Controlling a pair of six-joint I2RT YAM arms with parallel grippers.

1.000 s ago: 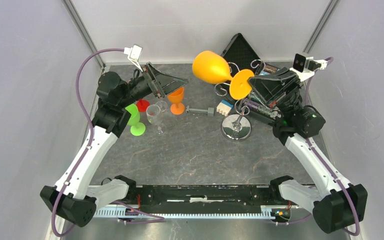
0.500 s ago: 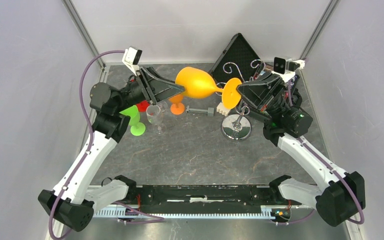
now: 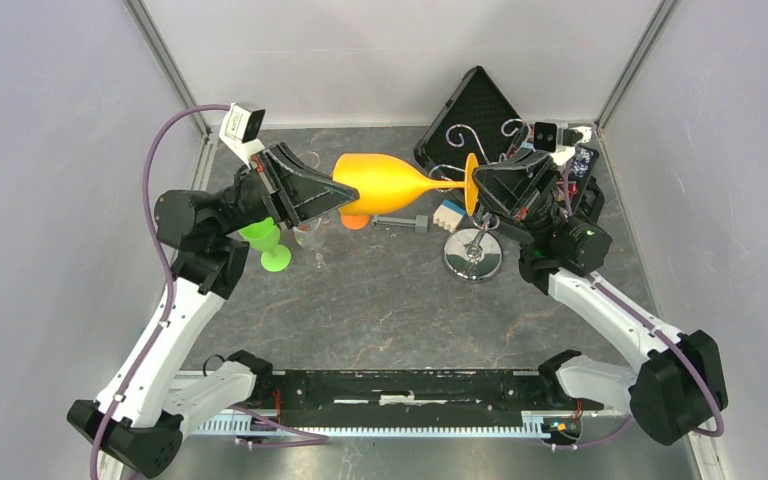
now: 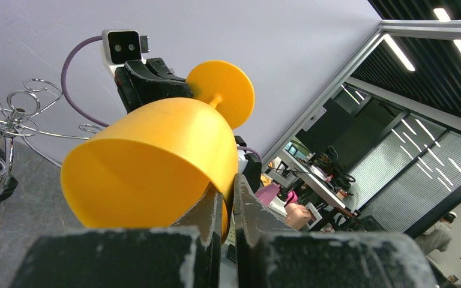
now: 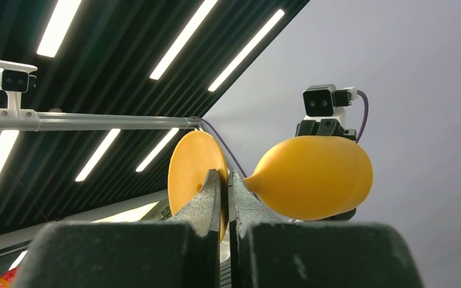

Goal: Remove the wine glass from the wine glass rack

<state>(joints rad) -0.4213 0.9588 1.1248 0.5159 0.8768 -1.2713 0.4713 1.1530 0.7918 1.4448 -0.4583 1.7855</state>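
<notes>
Over the far half of the table (image 3: 390,310), toward its left edge, the left pincer (image 3: 343,196) is pinching the rim of the wine glass (image 3: 390,180). The left wrist view shows the bowl's wall nipped between its 2 fingers, which are pressed nearly together.

From there the glass lies on its side in the air, about level. Its long axis runs left to right, roughly parallel to the table's far edge, with the mouth to the left and the foot to the right. It hangs above the table, and a small orange glass (image 3: 356,220) stands under its bowl.

At the right end, the right pincer (image 3: 474,190) is clamped on the edge of the foot disc, so 2 pincers hold 1 glass along 1 line.

Just below and behind that pincer, right of the table's middle, stands the wine glass rack (image 3: 472,262) with its round base on the table. Its curled arms sit close behind the stem, and the top view does not settle whether the nearest curl touches it.

The glass looks lifted off its hook, so the job seems nearly done. I judge that the coming move depends on this shared axis. The rack lies at the foot end, so the clear way out is leftward, led by the left pincer. Any pull across the axis while both pincers grip would twist the thin stem.
</notes>
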